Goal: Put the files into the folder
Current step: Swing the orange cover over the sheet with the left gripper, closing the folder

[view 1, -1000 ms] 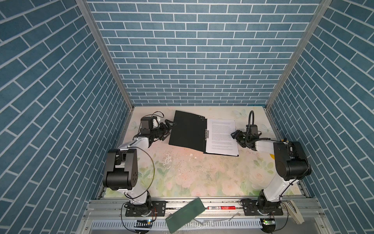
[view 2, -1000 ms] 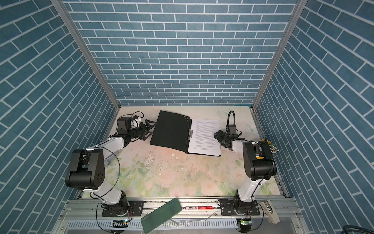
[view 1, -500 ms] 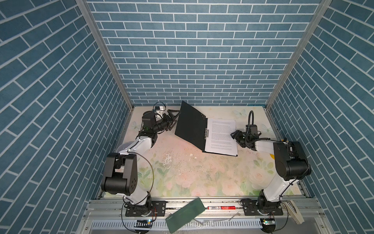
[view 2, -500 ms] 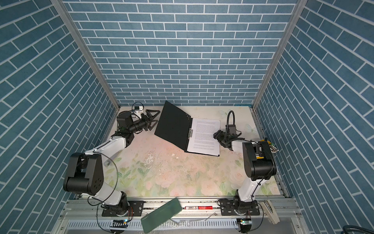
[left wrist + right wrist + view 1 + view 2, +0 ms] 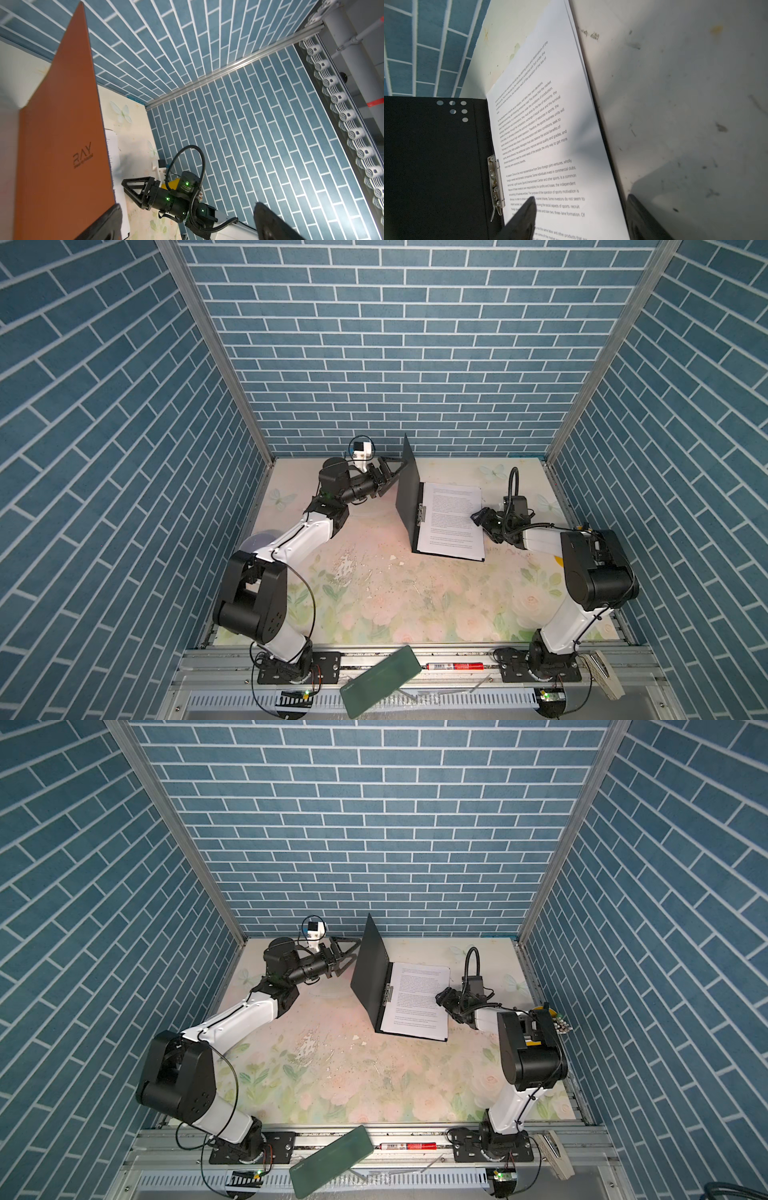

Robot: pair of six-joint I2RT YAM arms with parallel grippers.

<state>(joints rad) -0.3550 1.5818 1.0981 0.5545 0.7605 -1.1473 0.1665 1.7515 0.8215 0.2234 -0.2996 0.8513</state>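
The folder (image 5: 408, 493) lies open at the far middle; its right half is flat and holds the files (image 5: 451, 518). The left gripper (image 5: 394, 476), fingers spread wide, is against the orange outside of the left cover. The right gripper (image 5: 480, 526), fingers also apart, straddles the right edge of the files. The cover, only a little raised one second ago, now stands nearly upright.

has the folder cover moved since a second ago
Yes: the folder cover swung up from a low tilt to nearly upright, toward the files.
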